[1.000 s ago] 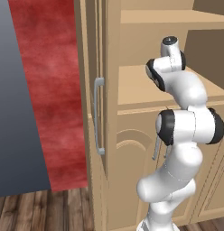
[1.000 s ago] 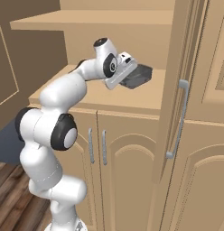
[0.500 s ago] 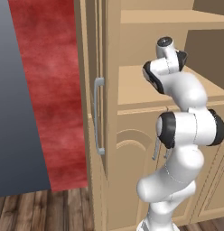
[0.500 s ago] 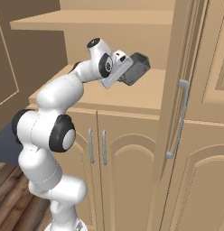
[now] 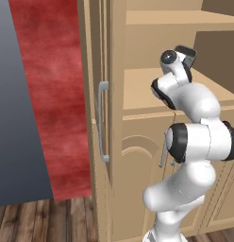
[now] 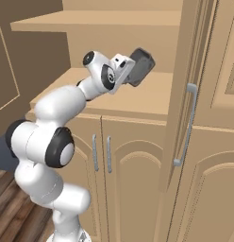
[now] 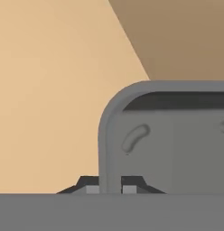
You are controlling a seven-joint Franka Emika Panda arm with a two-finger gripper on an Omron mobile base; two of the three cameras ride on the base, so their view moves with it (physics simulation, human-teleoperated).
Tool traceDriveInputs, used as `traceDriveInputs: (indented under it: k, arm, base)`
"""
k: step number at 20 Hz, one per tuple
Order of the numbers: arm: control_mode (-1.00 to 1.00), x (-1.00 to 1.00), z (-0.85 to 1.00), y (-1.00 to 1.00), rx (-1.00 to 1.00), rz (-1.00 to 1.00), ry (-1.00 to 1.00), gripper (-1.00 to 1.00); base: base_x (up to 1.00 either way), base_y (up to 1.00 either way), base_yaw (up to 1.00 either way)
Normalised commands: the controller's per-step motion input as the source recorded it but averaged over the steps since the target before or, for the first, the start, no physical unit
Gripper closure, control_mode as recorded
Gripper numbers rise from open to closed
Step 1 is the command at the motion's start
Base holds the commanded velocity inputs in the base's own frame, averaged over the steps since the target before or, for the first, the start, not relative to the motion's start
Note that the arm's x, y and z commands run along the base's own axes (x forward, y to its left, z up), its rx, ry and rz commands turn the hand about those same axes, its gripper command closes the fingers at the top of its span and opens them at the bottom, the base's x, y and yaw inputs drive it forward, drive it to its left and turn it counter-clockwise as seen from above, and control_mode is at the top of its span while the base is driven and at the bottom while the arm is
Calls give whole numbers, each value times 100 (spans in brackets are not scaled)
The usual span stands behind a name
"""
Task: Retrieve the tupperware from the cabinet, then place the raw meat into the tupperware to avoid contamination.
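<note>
Grips a grey, round-cornered plastic tupperware (image 7: 168,144) by its rim with the small dark fingers (image 7: 132,184), clenched on the thin wall, one tip on each side of it. Shows, in the hand view, a dark slot under the container's top edge and a small curved dimple in its grey face, with plain tan wood behind.

Holds the tupperware (image 6: 141,66) in the air, clear of the wood, tilted with one corner uppermost. Keeps it at the open upper compartment of the tall light-tan wooden cabinet (image 6: 137,19), above the flat tan lower shelf (image 6: 147,97) and below the upper shelf (image 6: 109,21). From the left base view, places the tupperware (image 5: 186,53) just beyond the white wrist, over that same shelf (image 5: 142,90).

Stands in front of the cabinet (image 5: 137,28) with the arm bent up and forward. Has the flat-panel upper door (image 6: 199,56) swung open toward the camera on the right, with its slim silver bar handle (image 6: 185,125) running down its edge. Faces the closed arched-panel lower doors (image 6: 123,189) beneath the shelf, their two short silver handles (image 6: 102,152) side by side.

Has, left of the cabinet, a mottled red wall (image 5: 53,71), a flat blue-grey panel (image 5: 10,94) and dark wooden plank floor (image 5: 43,217).
</note>
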Motion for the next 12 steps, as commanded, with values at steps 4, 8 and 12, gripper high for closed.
traceDriveInputs:
  k: [4,8,12]
  arm:
    - [-100,-8,16,10,-6,0,-9,100]
    - [-100,-19,6,0,1,0,0,100]
    - [-100,-36,19,1,3,-3,0,100]
  base:
    - [0,0,0]
    - [0,0,0]
    - [0,0,0]
